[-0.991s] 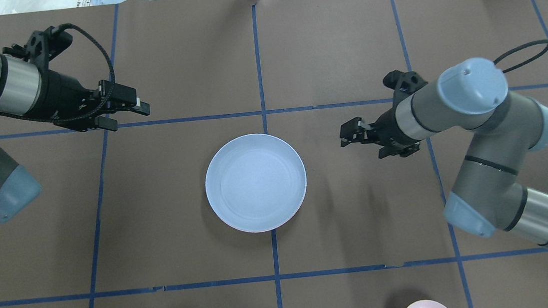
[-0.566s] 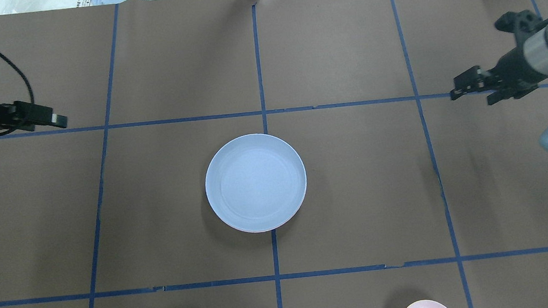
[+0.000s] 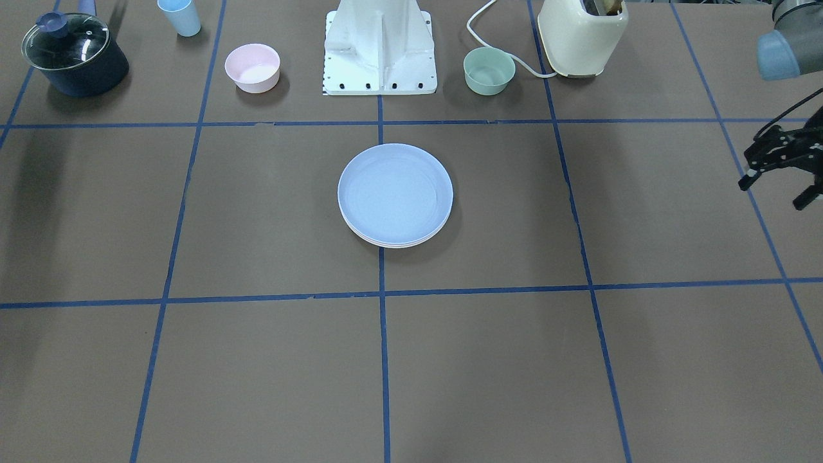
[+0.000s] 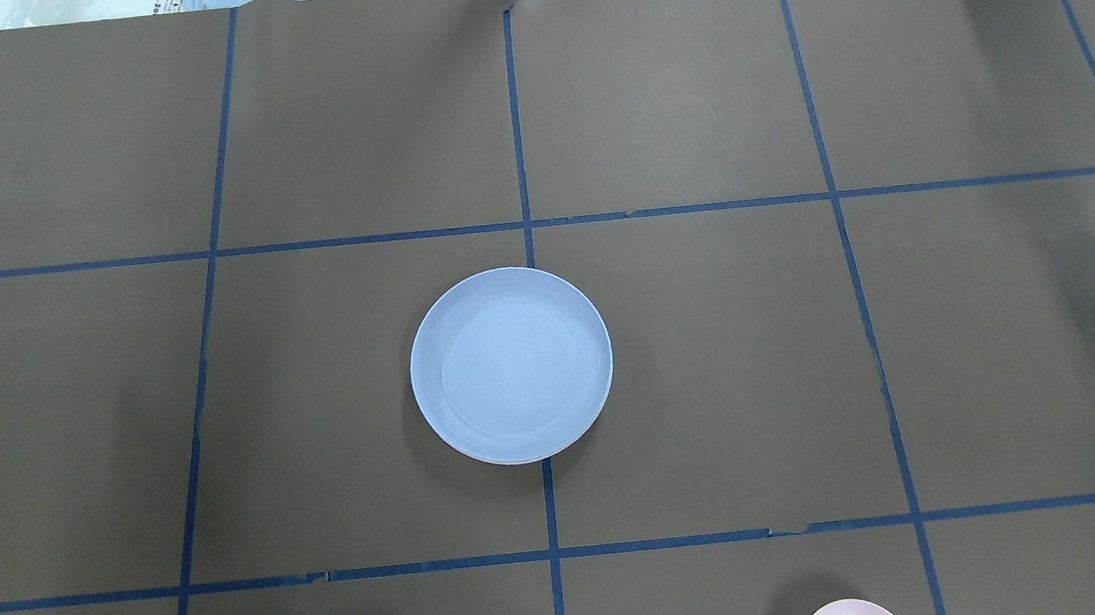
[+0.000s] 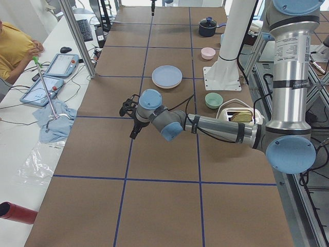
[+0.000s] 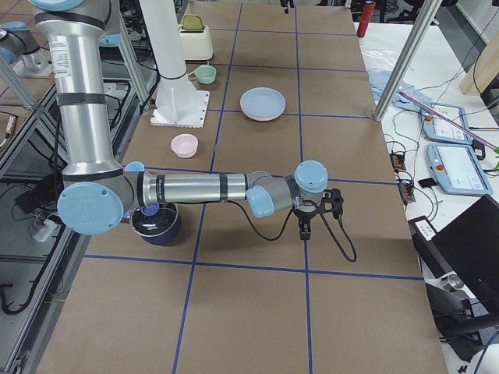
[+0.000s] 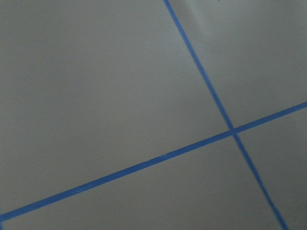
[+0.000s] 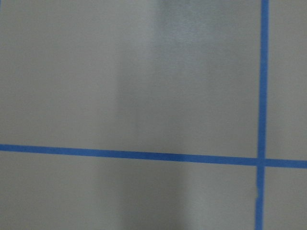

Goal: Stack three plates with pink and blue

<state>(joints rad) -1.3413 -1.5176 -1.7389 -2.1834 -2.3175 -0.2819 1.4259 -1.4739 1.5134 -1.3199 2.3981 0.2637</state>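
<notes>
Left gripper (image 3: 771,193) spread, empty; right gripper (image 6: 308,222) likewise; both well apart from plates (image 3: 386,243) stacked at centre, blue (image 4: 511,364) uppermost, paler rims beneath; stacking judged complete.

Robotics lab. Evidenced by left arm (image 5: 216,126) and right arm (image 6: 195,187) flanking a white pedestal (image 3: 379,38) at a table (image 4: 687,83) papered brown, gridded in blue tape (image 4: 350,240); aluminium posts (image 5: 77,36) alongside; 2 pendants (image 5: 61,64), keyboard (image 5: 85,30) and cables (image 5: 82,77) on a side bench (image 5: 15,113); operator (image 5: 15,46) seated there; laptop (image 6: 468,241) on the same bench.
</notes>
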